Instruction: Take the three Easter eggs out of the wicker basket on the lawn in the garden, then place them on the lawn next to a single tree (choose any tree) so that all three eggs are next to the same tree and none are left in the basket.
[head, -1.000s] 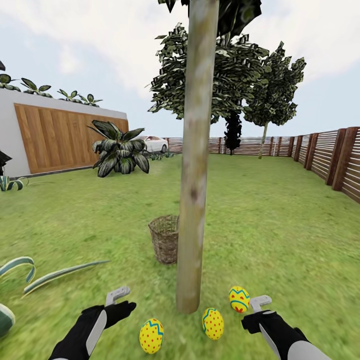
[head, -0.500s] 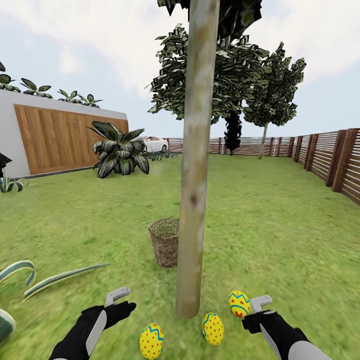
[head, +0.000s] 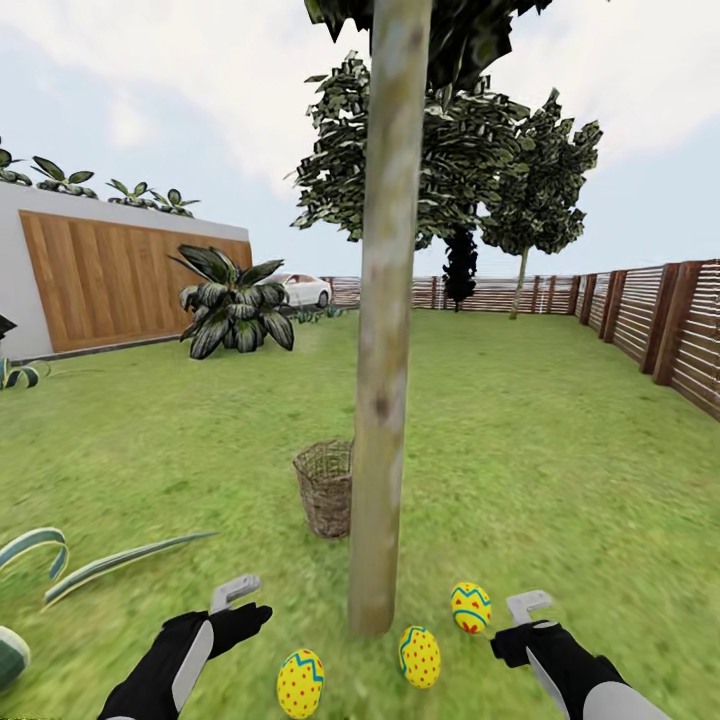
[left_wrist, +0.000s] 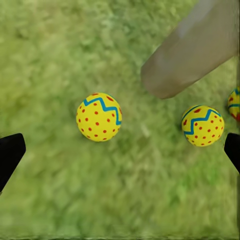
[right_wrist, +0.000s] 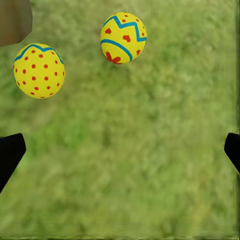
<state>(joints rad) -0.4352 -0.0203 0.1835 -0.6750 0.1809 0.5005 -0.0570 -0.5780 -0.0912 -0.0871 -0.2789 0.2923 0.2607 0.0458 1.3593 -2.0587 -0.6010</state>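
Note:
Three yellow Easter eggs lie on the lawn (head: 560, 450) at the foot of the tree (head: 385, 400): a dotted one (head: 301, 683) at the left, a dotted one (head: 419, 656) in the middle, and one with hearts (head: 470, 607) at the right. The wicker basket (head: 322, 488) stands just behind the trunk, partly hidden by it. My left gripper (head: 236, 600) hovers open near the left egg (left_wrist: 99, 117). My right gripper (head: 527, 606) is open beside the hearts egg (right_wrist: 123, 37). Neither holds anything.
A brown slat fence (head: 670, 330) runs along the right and back. A leafy striped plant (head: 232, 305) stands at the left by a wood-panelled wall (head: 120, 280). Long agave leaves (head: 100, 560) reach in at the lower left. More trees (head: 520, 200) stand far back.
The head view has shifted slightly. My right gripper has drawn a little away from the hearts egg. The eggs and my left arm stay put.

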